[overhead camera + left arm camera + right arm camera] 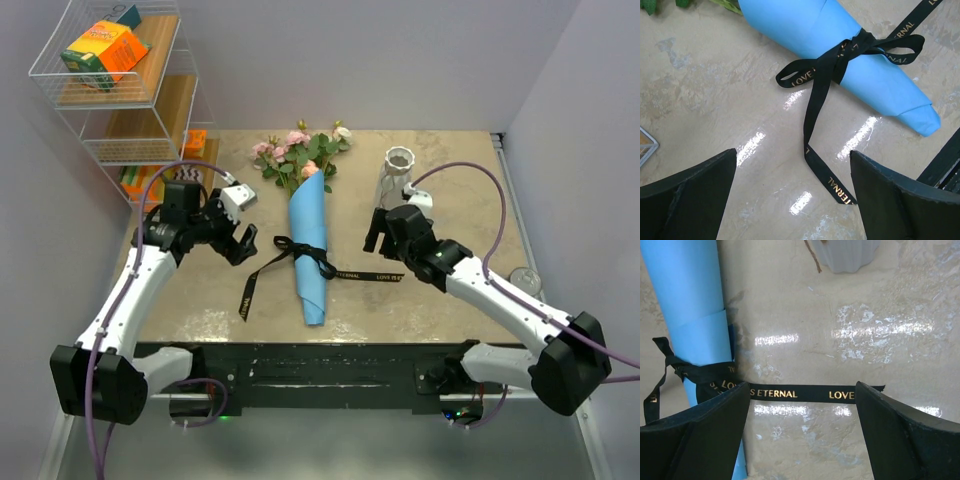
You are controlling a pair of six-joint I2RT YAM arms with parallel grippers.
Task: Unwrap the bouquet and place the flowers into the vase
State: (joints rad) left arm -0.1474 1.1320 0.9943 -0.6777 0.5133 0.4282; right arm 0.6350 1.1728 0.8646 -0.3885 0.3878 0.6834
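Bouquet (308, 235): you see it lying flat at the middle of the table (200, 295), its narrow tip toward the arm bases, still wrapped in its blue paper cone.
Flowers (300, 152): pink, peach and cream rose heads with green leaves fan out of the cone's wide far mouth; the stems are hidden inside the paper.
Ribbon (305, 255): black with gold lettering, tied in a bow around the cone's lower half. One tail trails toward the near left. The other runs flat to the right, and there you can read "ETERNAL" and "LOVE".
Vase (397, 172): white and ribbed, standing upright to the right of the flower heads, apart from the cone.
Left gripper (246, 243): it hovers left of the cone, near the bow. In your left wrist view both fingers (690, 195) are spread wide above the tabletop — the end of the left tail lies between them, close to one finger, and nothing is held.
Right gripper (383, 243): it sits right of the bow, just nearer you than the vase. In your right wrist view the fingers (700, 435) stand wide apart with the right tail crossing the table between them — neither finger touches it.
Wire shelf (110, 95): white, at the far left corner, with an orange box (103, 50) on its top tier.
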